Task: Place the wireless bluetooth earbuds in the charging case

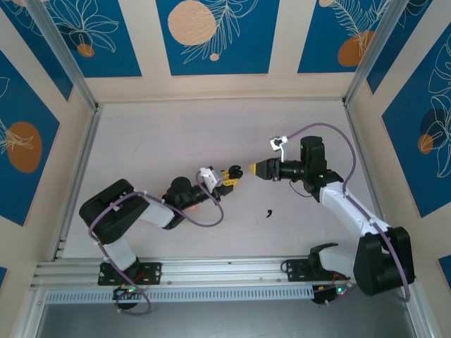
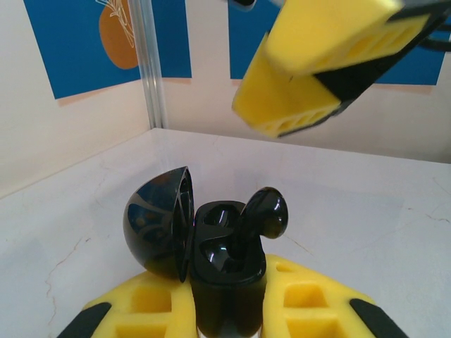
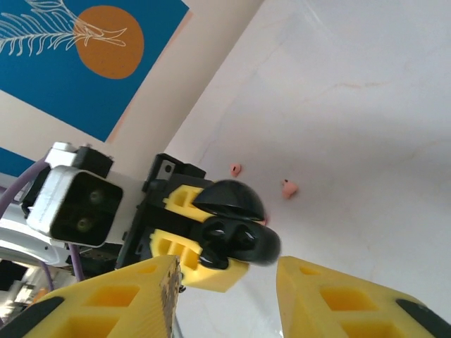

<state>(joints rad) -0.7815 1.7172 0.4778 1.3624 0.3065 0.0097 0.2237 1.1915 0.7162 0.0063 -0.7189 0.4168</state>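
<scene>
My left gripper (image 2: 225, 306) is shut on the black charging case (image 2: 224, 274), holding it upright with its round lid (image 2: 158, 224) swung open to the left. One glossy black earbud (image 2: 266, 211) stands in the case's right slot, its head sticking out above the rim; the left slot looks empty. My right gripper (image 3: 225, 271) is open with nothing between its yellow fingers (image 3: 331, 296), just short of the case (image 3: 229, 236). In the top view the two grippers meet mid-table, left gripper (image 1: 229, 176) and right gripper (image 1: 251, 169). A second black earbud (image 1: 270, 211) lies on the table.
Two small salmon-pink pieces (image 3: 235, 169) (image 3: 287, 188) lie on the white table beyond the case. Patterned blue walls and aluminium posts (image 2: 149, 63) enclose the table (image 1: 176, 134). Purple cables loop from both wrists.
</scene>
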